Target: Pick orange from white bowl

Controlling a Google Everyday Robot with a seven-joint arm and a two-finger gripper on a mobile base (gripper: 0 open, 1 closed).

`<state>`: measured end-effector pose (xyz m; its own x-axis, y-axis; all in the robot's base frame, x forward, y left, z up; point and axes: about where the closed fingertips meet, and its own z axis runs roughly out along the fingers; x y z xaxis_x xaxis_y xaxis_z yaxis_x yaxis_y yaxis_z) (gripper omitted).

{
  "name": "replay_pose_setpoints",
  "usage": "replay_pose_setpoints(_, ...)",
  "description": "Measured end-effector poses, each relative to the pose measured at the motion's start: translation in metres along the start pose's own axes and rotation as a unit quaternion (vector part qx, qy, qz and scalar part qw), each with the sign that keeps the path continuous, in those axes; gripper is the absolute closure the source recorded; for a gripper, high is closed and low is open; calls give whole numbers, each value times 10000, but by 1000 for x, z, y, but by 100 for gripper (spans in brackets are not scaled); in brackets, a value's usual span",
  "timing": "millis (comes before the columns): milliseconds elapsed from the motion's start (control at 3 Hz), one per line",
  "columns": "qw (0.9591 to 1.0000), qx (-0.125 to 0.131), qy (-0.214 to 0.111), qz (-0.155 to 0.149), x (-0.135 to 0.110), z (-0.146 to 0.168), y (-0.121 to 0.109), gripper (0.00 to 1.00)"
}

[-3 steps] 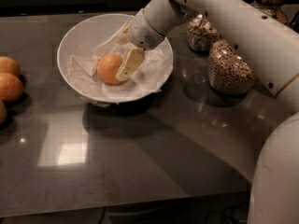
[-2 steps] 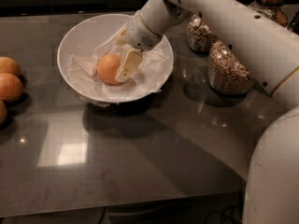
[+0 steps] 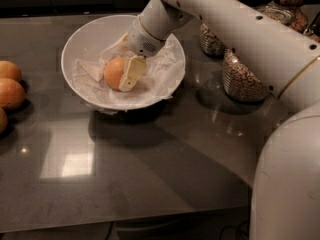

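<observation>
The orange (image 3: 114,72) lies in the middle of the white bowl (image 3: 75,44), on crumpled white paper (image 3: 161,70) that lines it. My gripper (image 3: 129,76) reaches down into the bowl from the upper right and hangs open, its near finger in front of the orange's right side, not yet touching it. The orange rests on the paper and is not lifted. The far side of the gripper is hidden behind the orange and the wrist.
Three more oranges (image 3: 10,91) lie on the dark table at the left edge. Two glass jars of cereal (image 3: 242,76) stand right of the bowl, under my arm. My white arm (image 3: 280,49) crosses the right side. The table's front edge (image 3: 125,224) is near.
My upper arm has shifted slightly to the left. The gripper has moved left and down, further across the front of the orange, and the orange and the bowl have not moved.
</observation>
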<state>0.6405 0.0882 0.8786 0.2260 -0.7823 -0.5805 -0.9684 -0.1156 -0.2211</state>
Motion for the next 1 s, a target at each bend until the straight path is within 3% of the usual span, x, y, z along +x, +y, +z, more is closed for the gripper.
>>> replay_pose_setpoints(667, 9995, -259, -109, -160, -13, 25, 1, 18)
replay_pose_setpoints(1000, 9995, -260, -109, -158, -15, 23, 0, 19)
